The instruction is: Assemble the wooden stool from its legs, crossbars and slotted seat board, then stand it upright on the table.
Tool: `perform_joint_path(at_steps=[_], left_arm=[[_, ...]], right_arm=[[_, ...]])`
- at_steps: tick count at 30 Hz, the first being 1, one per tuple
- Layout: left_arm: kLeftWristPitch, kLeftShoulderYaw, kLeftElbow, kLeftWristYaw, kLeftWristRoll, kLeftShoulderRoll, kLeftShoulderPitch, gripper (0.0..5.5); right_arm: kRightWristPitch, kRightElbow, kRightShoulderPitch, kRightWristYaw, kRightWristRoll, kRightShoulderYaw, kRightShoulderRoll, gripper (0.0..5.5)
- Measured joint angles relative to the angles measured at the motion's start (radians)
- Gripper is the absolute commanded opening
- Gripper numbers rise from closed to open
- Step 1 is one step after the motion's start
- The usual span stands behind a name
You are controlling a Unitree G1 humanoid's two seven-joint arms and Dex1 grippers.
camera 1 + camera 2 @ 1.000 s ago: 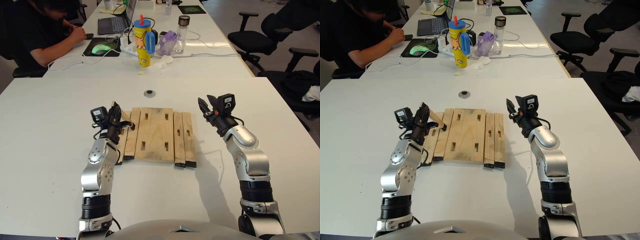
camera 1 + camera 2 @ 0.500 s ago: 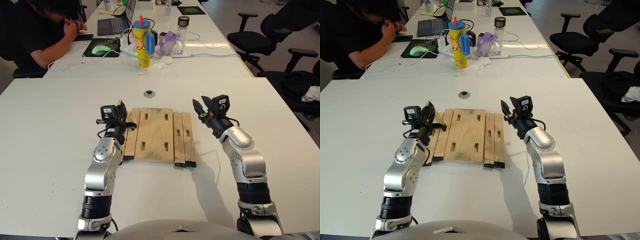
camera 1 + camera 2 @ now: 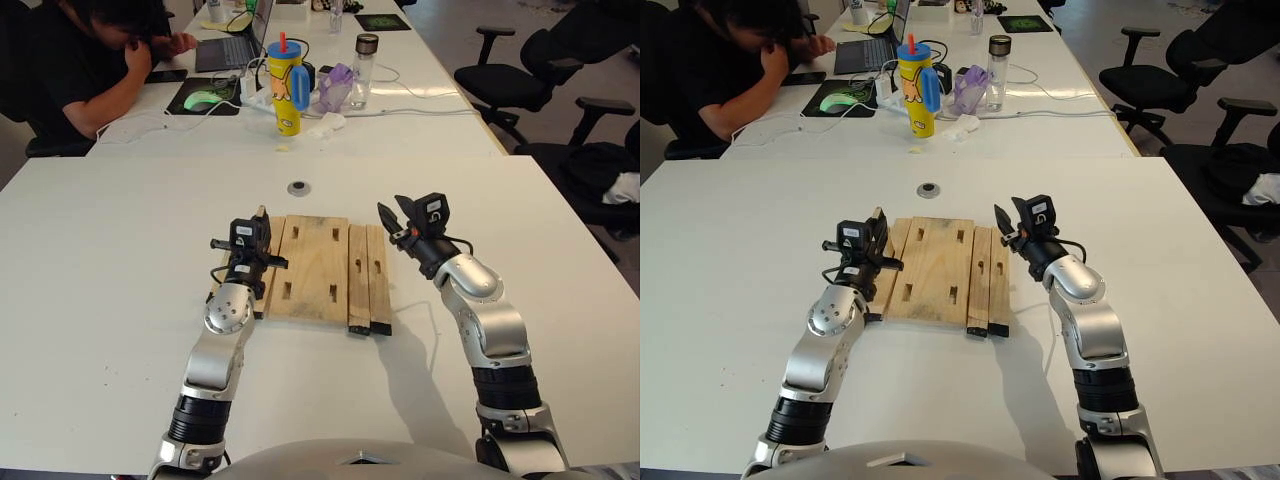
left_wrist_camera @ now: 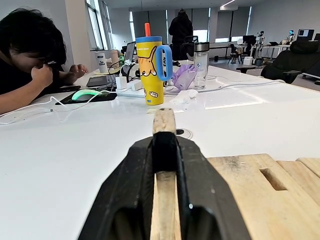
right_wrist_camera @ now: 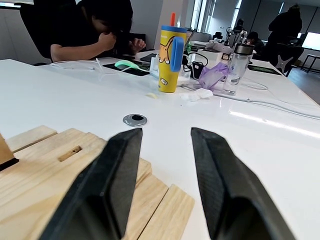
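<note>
Left claw (image 4: 164, 146) pinches wooden stick (image 4: 164, 120) (base hidden).

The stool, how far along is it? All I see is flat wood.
Nothing is joined yet: the seat board and the narrower pieces lie flat, side by side on the table. In hand: the left tool is shut on one wooden strip at the row's left side; the right tool is open near its far right corner. Left to do: fit all parts, then stand the stool up.

Left gripper (image 3: 256, 232), right gripper (image 3: 390, 207) nearer seat board (image 3: 318, 262)
</note>
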Motion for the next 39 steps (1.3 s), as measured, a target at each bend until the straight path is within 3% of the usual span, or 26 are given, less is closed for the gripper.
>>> perform_joint_path(at_steps=[2, 3, 12, 18, 28, 34, 39], left_arm=[[-0.013, 0.016, 0.004, -0.01, -0.013, -0.008, 0.003, 0.43], [-0.023, 0.021, 0.006, -0.014, -0.019, -0.011, 0.006, 0.79], [-0.084, 0.051, -0.007, -0.067, -0.084, -0.043, 0.032, 2.12], [-0.115, 0.062, -0.091, -0.058, -0.03, -0.023, -0.03, 2.12], [0.036, 0.197, 0.022, -0.06, -0.111, -0.002, -0.495, 2.12], [0.15, 0.179, 0.27, -0.102, -0.121, 0.008, -0.469, 2.12], [0.103, 0.164, 0.289, -0.114, -0.117, 0.011, -0.43, 2.12]], right_arm=[[0.002, 0.0, -0.003, 0.002, 0.0, 0.0, -0.001, 1.79], [0.002, 0.001, -0.006, 0.003, 0.0, 0.0, -0.002, 1.79], [0.002, 0.015, -0.016, 0.007, 0.0, 0.0, 0.003, 1.79], [0.001, 0.023, -0.016, 0.007, 0.0, 0.0, 0.011, 1.79], [-0.023, 0.045, -0.017, -0.014, -0.004, 0.004, 0.042, 1.79], [-0.041, 0.048, -0.02, -0.026, -0.022, 0.021, 0.053, 1.79], [-0.055, 0.058, -0.022, -0.032, -0.025, 0.023, 0.064, 1.79]])
